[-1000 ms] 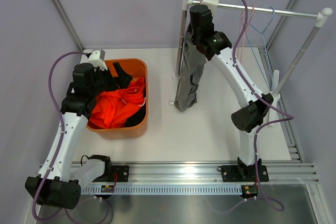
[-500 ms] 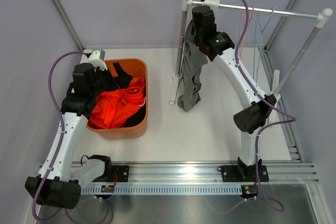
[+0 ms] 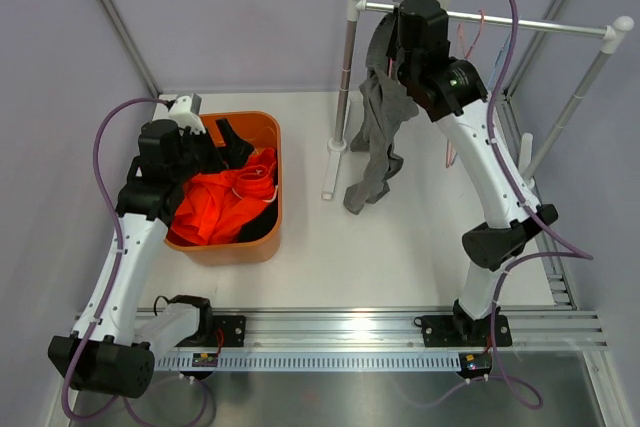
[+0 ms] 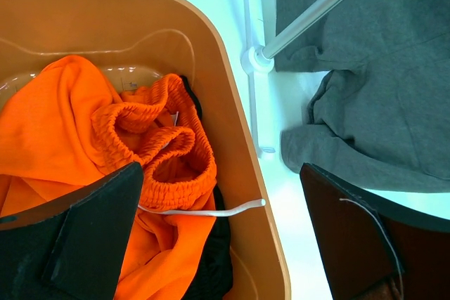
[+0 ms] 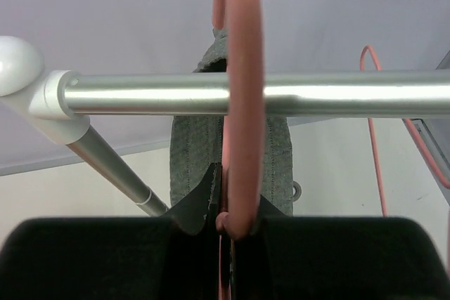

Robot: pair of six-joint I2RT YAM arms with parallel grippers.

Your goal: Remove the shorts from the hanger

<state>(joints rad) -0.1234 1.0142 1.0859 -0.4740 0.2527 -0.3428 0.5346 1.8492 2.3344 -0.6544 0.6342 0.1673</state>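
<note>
The grey shorts (image 3: 380, 137) hang on a pink hanger (image 5: 242, 103) whose hook sits at the metal rail (image 3: 530, 22). My right gripper (image 3: 402, 42) is up at the rail, shut on the hanger's neck (image 5: 232, 219); the grey waistband (image 5: 193, 152) shows behind it. The orange shorts (image 3: 225, 197) and the black shorts (image 3: 265, 229) lie in the orange bin (image 3: 250, 247). My left gripper (image 3: 225, 142) is open and empty above the bin; its view shows the orange shorts (image 4: 84, 131), the black shorts (image 4: 214, 265) and the grey shorts (image 4: 373, 68).
The rack's left post (image 3: 345, 77) stands beside the grey shorts, with its foot (image 3: 325, 192) on the table. Another empty pink hanger (image 5: 370, 114) hangs further right on the rail (image 5: 337, 94). The bin wall (image 4: 232, 124) is well below my left fingers.
My right arm has risen and moved right along the rail with the hanger, and the grey shorts have lifted with it. The left arm has not moved.
</note>
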